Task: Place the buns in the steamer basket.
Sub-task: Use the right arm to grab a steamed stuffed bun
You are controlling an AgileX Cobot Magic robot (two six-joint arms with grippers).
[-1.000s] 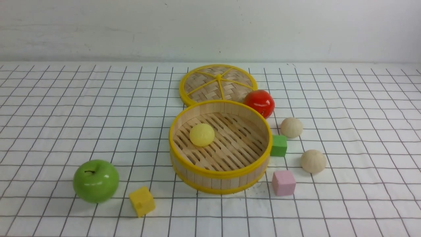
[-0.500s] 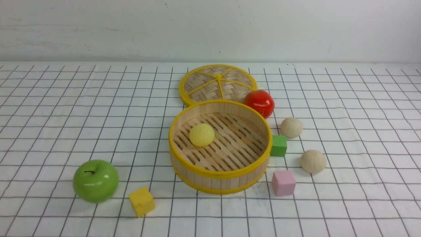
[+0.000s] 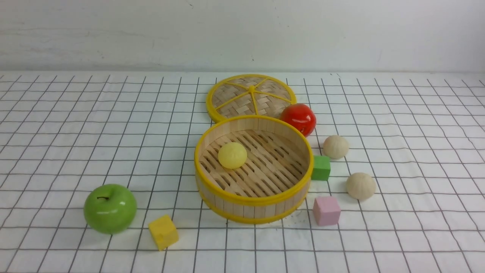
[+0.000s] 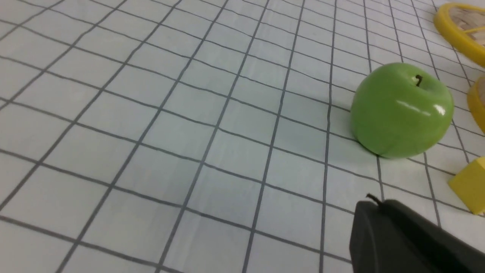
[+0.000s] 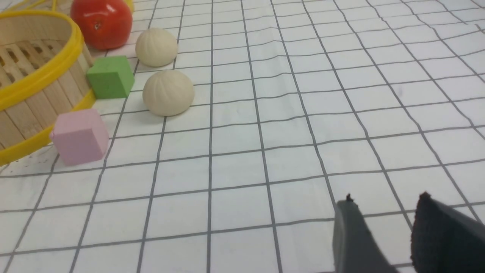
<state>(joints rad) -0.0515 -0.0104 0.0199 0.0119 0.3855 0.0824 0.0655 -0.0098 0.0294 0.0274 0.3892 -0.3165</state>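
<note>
The bamboo steamer basket [image 3: 212, 143] stands mid-table with a pale yellow bun [image 3: 232, 155] on its slatted floor. Two cream buns lie on the cloth to its right: the far one [image 3: 335, 146] [image 5: 156, 47] and the near one [image 3: 360, 185] [image 5: 168, 93]. Neither arm appears in the front view. In the left wrist view my left gripper [image 4: 373, 206] is shut and empty, low over the cloth near the green apple [image 4: 401, 109]. In the right wrist view my right gripper [image 5: 386, 203] is open, nothing between its fingers, well short of the near cream bun.
The woven lid [image 3: 251, 96] lies flat behind the basket, a red apple [image 3: 299, 118] beside it. A green cube [image 3: 320, 167] and a pink cube [image 3: 326, 211] sit between the basket and the cream buns. The green apple [image 3: 110, 208] and a yellow cube [image 3: 163, 231] are front left.
</note>
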